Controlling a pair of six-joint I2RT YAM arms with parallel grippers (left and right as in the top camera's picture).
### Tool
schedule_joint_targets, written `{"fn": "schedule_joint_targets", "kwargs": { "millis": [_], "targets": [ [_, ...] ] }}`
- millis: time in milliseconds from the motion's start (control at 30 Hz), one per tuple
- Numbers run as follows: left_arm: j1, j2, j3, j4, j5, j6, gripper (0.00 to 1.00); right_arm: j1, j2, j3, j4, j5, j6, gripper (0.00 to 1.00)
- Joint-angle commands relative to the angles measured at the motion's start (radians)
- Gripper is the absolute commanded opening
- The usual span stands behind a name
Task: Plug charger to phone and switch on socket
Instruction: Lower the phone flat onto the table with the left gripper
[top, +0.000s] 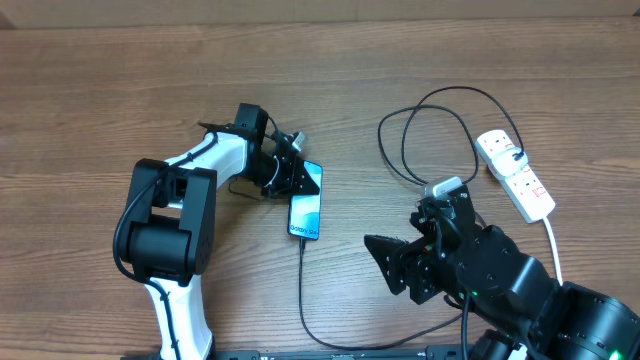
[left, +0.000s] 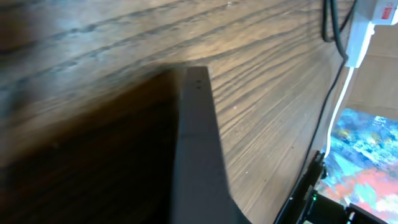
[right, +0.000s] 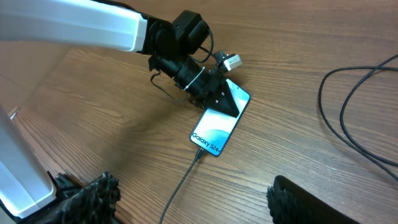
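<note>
Overhead shows one phone (top: 306, 205), one charger (top: 302, 290) and one socket (top: 516, 176)

Bench (top: 100, 80): brown wood-grain top that fills almost the whole overhead view, grain running 9 to 3. Paler band (top: 320, 8) along its 12 o'clock edge. Black strip (top: 330, 353) along the 6 o'clock edge. Left wrist view shows the same wood grain. Past the bench edge at 4 o'clock there's a colour patch (left: 367, 149) in blue, red and orange, can't tell what it is. Tan surface (left: 376, 81) just above it at 3 o'clock.
</note>
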Motion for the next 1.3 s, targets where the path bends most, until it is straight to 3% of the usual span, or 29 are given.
{"fn": "schedule_joint_targets", "kwargs": {
  "millis": [0,500,700,1000,1267],
  "targets": [
    [-0.001,-0.001,0.018,-0.002,-0.042,0.011,0.16,-0.004,-0.001,0.016,0.0,0.018,0.0,0.8],
    [-0.001,-0.001,0.018,-0.067,-0.065,-0.006,0.29,-0.004,0.031,0.016,0.06,0.101,-0.001,0.98],
    [-0.001,-0.001,0.018,-0.115,-0.271,-0.106,0.31,-0.004,0.105,0.016,0.063,0.141,-0.001,1.0],
    [-0.001,-0.001,0.018,-0.119,-0.309,-0.117,0.36,-0.004,0.251,0.016,0.079,0.14,0.001,1.0],
    [-0.001,-0.001,0.018,-0.157,-0.427,-0.148,0.36,-0.004,0.28,0.017,0.101,0.137,0.069,1.0]
  ]
}}
